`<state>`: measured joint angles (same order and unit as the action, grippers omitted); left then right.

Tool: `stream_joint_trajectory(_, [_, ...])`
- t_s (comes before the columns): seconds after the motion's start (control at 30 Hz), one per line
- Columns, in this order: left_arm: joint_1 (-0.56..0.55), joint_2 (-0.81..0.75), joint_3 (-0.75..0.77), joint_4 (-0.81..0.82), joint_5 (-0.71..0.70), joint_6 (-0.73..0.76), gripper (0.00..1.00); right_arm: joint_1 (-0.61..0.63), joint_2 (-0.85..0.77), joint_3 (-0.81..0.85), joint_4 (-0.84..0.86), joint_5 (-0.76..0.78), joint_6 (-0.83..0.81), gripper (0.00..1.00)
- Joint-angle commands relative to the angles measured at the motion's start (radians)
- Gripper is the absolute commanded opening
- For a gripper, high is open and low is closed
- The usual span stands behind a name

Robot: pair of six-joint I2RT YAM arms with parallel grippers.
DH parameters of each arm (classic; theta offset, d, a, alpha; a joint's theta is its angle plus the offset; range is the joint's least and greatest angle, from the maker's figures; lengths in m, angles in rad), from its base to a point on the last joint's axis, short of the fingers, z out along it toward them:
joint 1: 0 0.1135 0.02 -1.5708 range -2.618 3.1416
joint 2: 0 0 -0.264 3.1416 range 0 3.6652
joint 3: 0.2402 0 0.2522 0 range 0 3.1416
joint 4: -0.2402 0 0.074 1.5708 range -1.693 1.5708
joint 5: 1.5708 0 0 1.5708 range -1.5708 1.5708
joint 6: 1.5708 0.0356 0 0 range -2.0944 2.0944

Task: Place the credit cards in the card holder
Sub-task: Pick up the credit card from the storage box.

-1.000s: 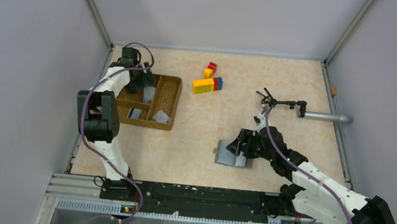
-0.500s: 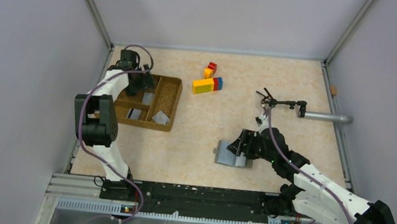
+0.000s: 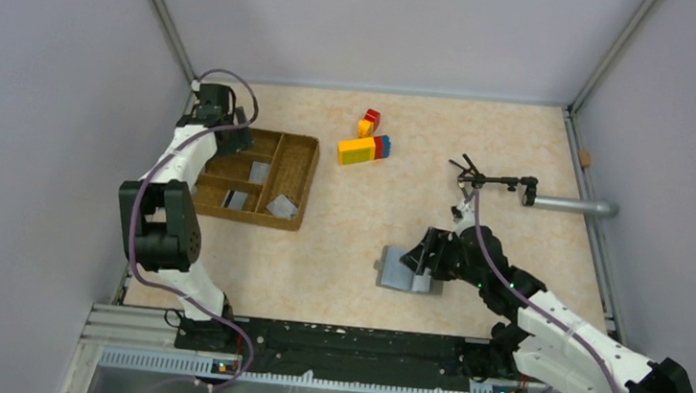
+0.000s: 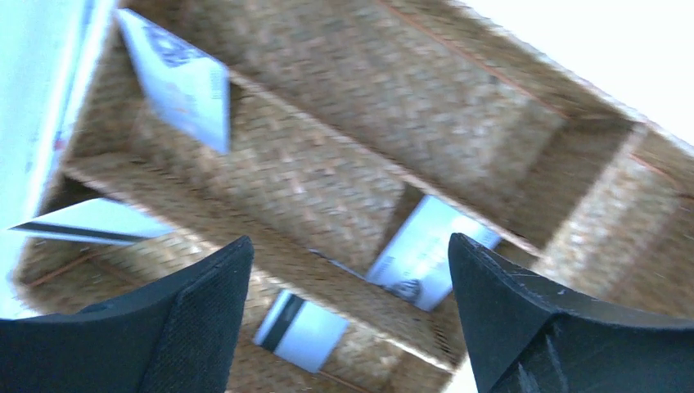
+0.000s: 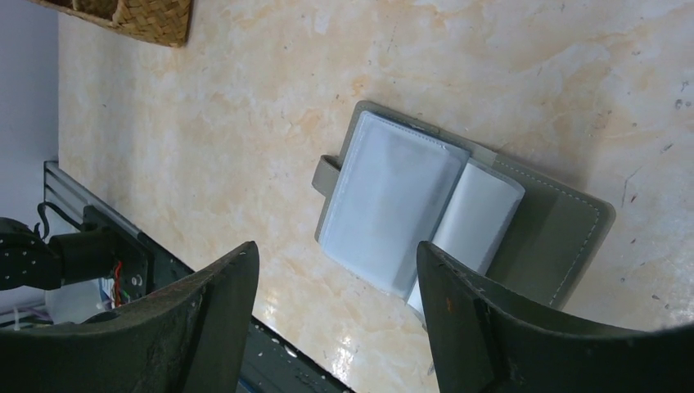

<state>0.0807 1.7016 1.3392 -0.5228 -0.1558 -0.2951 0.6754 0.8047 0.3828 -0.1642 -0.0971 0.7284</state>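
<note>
The card holder (image 3: 402,270) lies open on the table, and the right wrist view shows its grey-blue inner panels (image 5: 393,205). My right gripper (image 3: 423,253) is open and empty above the holder. At least four silver-grey credit cards (image 3: 258,171) (image 3: 236,199) (image 3: 281,206) lie in the brown wicker tray (image 3: 304,168). My left gripper (image 3: 222,132) is open and empty over the tray's far left corner. In the left wrist view (image 4: 350,246) several cards show below it: (image 4: 178,78), (image 4: 82,221), (image 4: 430,254), and one with a dark stripe (image 4: 301,330).
Coloured toy bricks (image 3: 363,148) (image 3: 369,120) lie at the back centre. A black stand (image 3: 495,182) and a metal tube (image 3: 570,205) lie at the right. A small brown piece (image 3: 584,159) sits by the right wall. The enclosure walls stand close to the tray's left side.
My left gripper has moved up and a little left over the tray's far left corner. The right arm has barely moved over the card holder.
</note>
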Motion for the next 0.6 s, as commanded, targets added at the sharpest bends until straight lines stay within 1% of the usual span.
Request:
stream_joint_trajectory(0.0, [0.02,-0.021,-0.026,0.032,-0.227,0.072,0.85,-0.017,-0.018,-0.012,0.03,0.021,-0.001,0.69])
stream_joint_trajectory(0.13, [0.028,0.005,-0.027,0.072,-0.291,0.107,0.78,-0.032,-0.019,-0.025,0.048,0.006,-0.006,0.69])
stream_joint_trajectory(0.27, [0.038,0.04,-0.023,0.125,-0.319,0.137,0.71,-0.049,-0.015,-0.039,0.065,-0.012,-0.01,0.69])
stream_joint_trajectory(0.37, [0.044,0.073,-0.008,0.137,-0.321,0.149,0.68,-0.068,-0.012,-0.05,0.072,-0.025,-0.012,0.69])
stream_joint_trajectory(0.57, [0.052,0.134,0.02,0.147,-0.331,0.162,0.64,-0.089,0.001,-0.056,0.08,-0.035,-0.016,0.69])
